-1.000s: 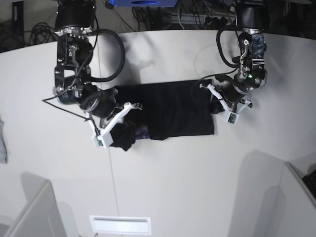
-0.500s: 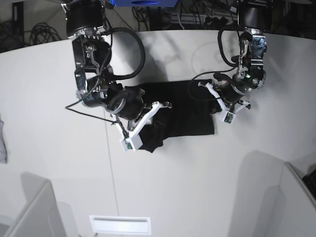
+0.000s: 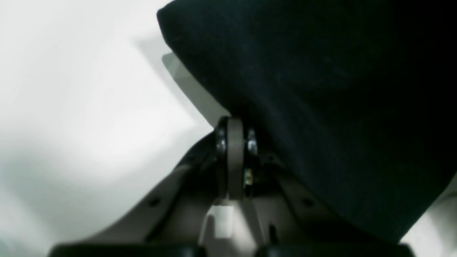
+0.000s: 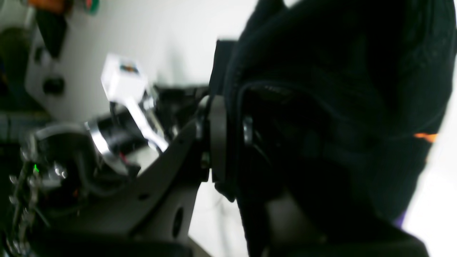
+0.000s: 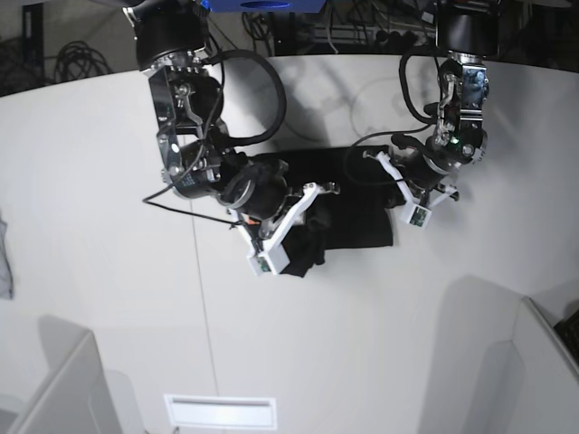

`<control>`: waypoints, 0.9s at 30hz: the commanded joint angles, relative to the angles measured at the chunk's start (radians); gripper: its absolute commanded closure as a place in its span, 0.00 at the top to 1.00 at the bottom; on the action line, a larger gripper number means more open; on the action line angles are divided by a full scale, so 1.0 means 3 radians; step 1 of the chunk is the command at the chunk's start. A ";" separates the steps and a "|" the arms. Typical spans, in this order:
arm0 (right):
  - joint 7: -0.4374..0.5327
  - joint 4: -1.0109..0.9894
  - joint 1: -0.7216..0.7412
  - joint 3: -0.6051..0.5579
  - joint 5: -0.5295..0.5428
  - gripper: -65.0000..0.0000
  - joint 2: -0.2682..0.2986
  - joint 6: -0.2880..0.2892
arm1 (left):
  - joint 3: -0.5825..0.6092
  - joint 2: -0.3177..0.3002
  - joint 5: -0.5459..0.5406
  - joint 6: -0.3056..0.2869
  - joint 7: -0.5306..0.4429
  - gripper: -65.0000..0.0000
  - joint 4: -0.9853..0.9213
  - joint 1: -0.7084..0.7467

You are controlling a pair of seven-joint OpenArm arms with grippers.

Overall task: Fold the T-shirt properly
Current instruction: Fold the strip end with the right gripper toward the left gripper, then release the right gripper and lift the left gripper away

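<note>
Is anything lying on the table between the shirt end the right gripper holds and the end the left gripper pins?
Nothing visible does. The right gripper holds its end of the T-shirt above flat cloth that runs unbroken to the left gripper.

White table (image 5: 109, 181) filling most of the frame. Black T-shirt (image 5: 362, 203) lying right of centre. Grey cloth (image 5: 5, 262) at the left edge.
</note>
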 commanded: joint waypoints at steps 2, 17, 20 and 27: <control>0.0186 0.0022 0.0062 -0.0097 0.0079 0.00 -0.0044 0.0021 | -0.0002 -0.0015 0.0090 -0.0011 0.0177 0.00 -0.0005 0.0010; 0.0447 -0.0265 0.0179 -0.0578 0.0079 0.00 -0.0070 -0.0092 | -0.0002 -0.0020 0.0090 -0.0011 0.0177 0.00 -0.0005 0.0030; 0.0447 -0.0300 0.0261 -0.0685 0.0079 0.00 -0.0100 -0.0199 | -0.0002 -0.0020 0.0090 -0.0011 0.0177 0.00 -0.0005 0.0030; 0.0591 -0.0566 0.0338 -0.0732 0.0084 0.00 -0.0116 -0.0199 | -0.0008 -0.0031 0.0085 -0.0011 0.0177 0.00 -0.0005 0.0030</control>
